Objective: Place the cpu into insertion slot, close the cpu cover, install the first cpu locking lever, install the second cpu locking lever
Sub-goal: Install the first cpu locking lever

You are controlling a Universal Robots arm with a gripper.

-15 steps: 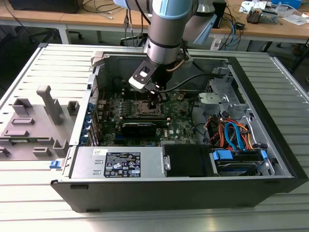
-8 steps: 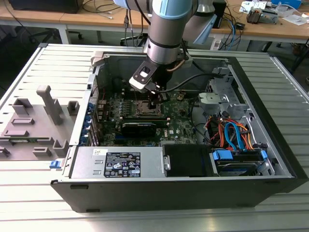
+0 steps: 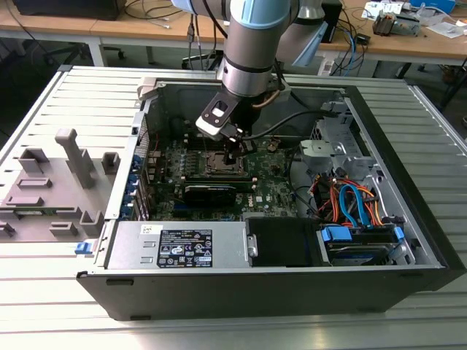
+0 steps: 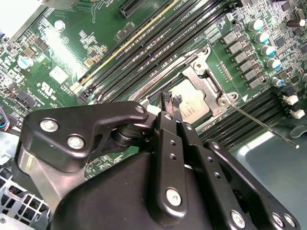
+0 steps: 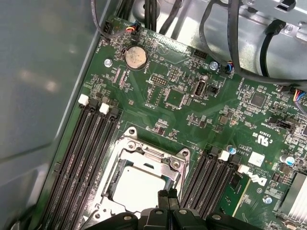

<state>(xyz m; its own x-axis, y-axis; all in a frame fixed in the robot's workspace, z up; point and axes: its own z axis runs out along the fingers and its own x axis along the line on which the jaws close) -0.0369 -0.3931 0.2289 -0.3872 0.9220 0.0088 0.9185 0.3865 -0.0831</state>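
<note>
The cpu (image 5: pixel 135 186) lies flat with its silvery top up in the insertion slot (image 5: pixel 114 179) on the green motherboard, and it also shows in the second wrist view as the cpu (image 4: pixel 191 101). The cpu cover (image 5: pixel 152 154) lies down around it as a metal frame, seen too as the cpu cover (image 4: pixel 203 73). A thin locking lever (image 4: pixel 261 122) sticks out sideways over the memory slots. My gripper (image 5: pixel 168 194) is shut with nothing between its fingers, its tips at the chip's edge. From outside, the gripper (image 3: pixel 232 151) hangs right over the socket (image 3: pixel 219 165).
Long black memory slots (image 5: pixel 84 158) flank the socket on both sides. Cables (image 5: pixel 230 33) run along the case wall. The case (image 3: pixel 408 240) holds a power supply (image 3: pixel 182 249) and drive bay (image 3: pixel 361 237). A grey fixture (image 3: pixel 51 182) stands at the exterior view's left.
</note>
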